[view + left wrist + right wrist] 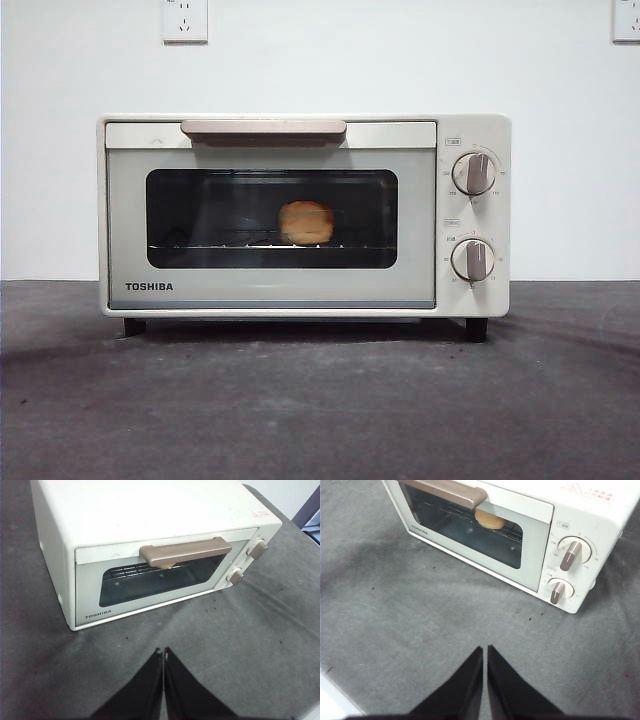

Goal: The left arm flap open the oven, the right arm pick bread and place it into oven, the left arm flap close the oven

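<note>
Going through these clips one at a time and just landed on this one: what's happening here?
Nothing is being handled right now. The cream-white boxy toaster oven stands on the dark grey table with its glass door shut, and the golden-orange lumpy bread sits inside on the wire rack. The left gripper and right gripper hang back over the table in front of the oven, jaws together, holding nothing.

We count one cream-white boxy toaster oven (270, 215), one golden-orange lumpy bread loaf (306, 222), two round knobs (474, 173), two white wall sockets (185, 20), two black grippers (163, 652)
</note>
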{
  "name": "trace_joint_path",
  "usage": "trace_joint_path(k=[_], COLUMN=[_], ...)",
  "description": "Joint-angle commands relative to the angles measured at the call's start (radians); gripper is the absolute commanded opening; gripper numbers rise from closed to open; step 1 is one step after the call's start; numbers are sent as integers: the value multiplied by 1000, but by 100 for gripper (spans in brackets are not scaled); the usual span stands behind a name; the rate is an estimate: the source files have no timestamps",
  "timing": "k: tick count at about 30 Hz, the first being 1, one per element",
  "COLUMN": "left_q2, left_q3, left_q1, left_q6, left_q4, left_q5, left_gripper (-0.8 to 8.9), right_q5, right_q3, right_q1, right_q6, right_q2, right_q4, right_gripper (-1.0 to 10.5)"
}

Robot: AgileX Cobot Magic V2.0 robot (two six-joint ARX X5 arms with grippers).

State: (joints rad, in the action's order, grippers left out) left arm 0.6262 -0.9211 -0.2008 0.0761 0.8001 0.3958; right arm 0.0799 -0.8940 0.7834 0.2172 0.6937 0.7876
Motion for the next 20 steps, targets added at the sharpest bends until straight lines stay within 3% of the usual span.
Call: trace_joint_path(k=[1,5,8,14,20], left_q2=[-10,-71,-134,-268,-383], left_q3=[-16,-12,30,219,421], left_q1=[-3,23,70,158,199], left_q6=[-13,-184,-260,-270,-270], left_q4=[-8,-64,-230,-573,-674], left_q5=[0,-8,-29,-178,-259], left_gripper=[11,11,11,11,11], right_q5=[0,0,0,0,0], right_q3=[-10,-10,-10,-10,-10], right_q1=[5,5,5,5,5], right_q6=[11,11,11,11,10], right_q2=[4,3,4,3,3], right_q4=[-10,-10,-10,-10,-10], right_gripper=[10,10,10,10,10])
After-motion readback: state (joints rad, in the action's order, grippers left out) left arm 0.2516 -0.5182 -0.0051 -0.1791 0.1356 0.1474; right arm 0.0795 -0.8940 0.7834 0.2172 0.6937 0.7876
